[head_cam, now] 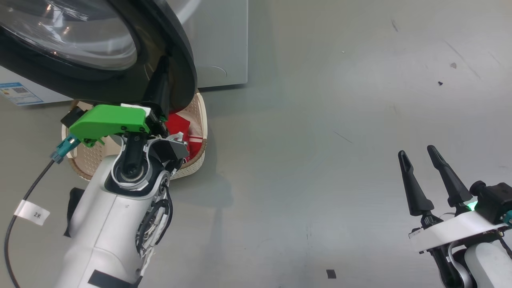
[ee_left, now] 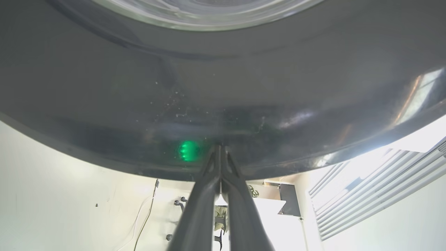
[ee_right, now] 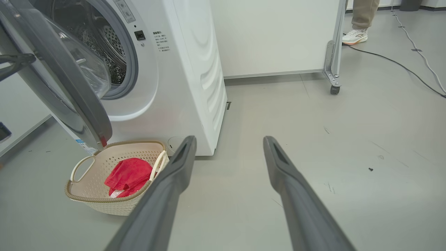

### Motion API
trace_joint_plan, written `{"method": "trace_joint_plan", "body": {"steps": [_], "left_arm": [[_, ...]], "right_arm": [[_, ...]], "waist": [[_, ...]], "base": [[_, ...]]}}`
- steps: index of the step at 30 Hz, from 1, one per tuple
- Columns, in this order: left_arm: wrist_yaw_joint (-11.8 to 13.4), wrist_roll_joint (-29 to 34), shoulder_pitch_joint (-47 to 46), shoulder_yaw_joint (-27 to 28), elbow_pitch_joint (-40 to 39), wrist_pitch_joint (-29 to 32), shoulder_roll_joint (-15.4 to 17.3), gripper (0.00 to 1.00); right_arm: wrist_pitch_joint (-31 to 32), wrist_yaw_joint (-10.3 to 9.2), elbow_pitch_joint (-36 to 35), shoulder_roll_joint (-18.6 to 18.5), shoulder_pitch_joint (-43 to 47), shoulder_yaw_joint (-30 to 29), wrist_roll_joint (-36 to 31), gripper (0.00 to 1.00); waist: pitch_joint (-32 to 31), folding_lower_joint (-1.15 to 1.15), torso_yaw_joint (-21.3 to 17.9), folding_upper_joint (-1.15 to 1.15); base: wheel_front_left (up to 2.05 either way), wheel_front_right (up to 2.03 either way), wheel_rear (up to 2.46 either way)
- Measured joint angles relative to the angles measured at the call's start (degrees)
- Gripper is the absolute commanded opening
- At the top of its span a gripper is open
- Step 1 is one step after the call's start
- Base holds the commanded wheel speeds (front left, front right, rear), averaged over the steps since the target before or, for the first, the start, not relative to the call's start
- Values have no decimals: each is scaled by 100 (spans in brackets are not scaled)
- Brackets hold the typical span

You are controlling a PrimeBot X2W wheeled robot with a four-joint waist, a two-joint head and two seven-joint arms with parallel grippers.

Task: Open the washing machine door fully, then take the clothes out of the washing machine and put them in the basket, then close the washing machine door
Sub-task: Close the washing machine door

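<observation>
My left gripper [ee_left: 220, 150], pinched shut and empty, has its tips against the black rim of the washing machine door [head_cam: 180, 68], upper left, ajar above the basket [ee_right: 104, 204]. My right gripper [head_cam: 417, 151], spread wide, sits lower right, well apart; left is nearer.

Basket [ee_right: 108, 206] before the washing machine [ee_right: 195, 69], partly under its door [ee_right: 68, 78] — clothes [ee_right: 129, 176] inside (seemingly one piece).

You see bright, even light. The lower right of your left wrist view glares white; the washing machine door [ee_left: 223, 87] looks dim.
</observation>
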Motion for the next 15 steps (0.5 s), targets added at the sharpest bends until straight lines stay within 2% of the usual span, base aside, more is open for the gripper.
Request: {"method": "trace_joint_plan", "body": {"steps": [4, 8, 13, 14, 15], "left_arm": [[-12, 377, 7, -214, 125, 0, 4, 0], [-13, 1265, 87, -699, 333, 4, 92, 0], [-13, 2246, 369, -1223, 576, -165, 633, 0], [-13, 2618, 492, -1427, 630, -249, 833, 0], [-13, 2618, 492, -1427, 630, -249, 833, 0]], "right_arm": [[1, 0, 35, 7, 5, -23, -1, 100], [0, 0, 64, 18, 48, -69, -11, 100], [0, 0, 119, 55, 200, -200, -52, 100], [0, 0, 149, 76, 254, -243, -69, 100], [0, 0, 149, 76, 254, -243, -69, 100]], "waist": [[-83, 0, 92, 0], [-218, 0, 240, 0], [-417, 0, 463, 0], [-501, 0, 564, 0], [-501, 0, 564, 0]], "base": [[0, 0, 0], [0, 0, 0], [0, 0, 0], [0, 0, 0], [0, 0, 0]]}}
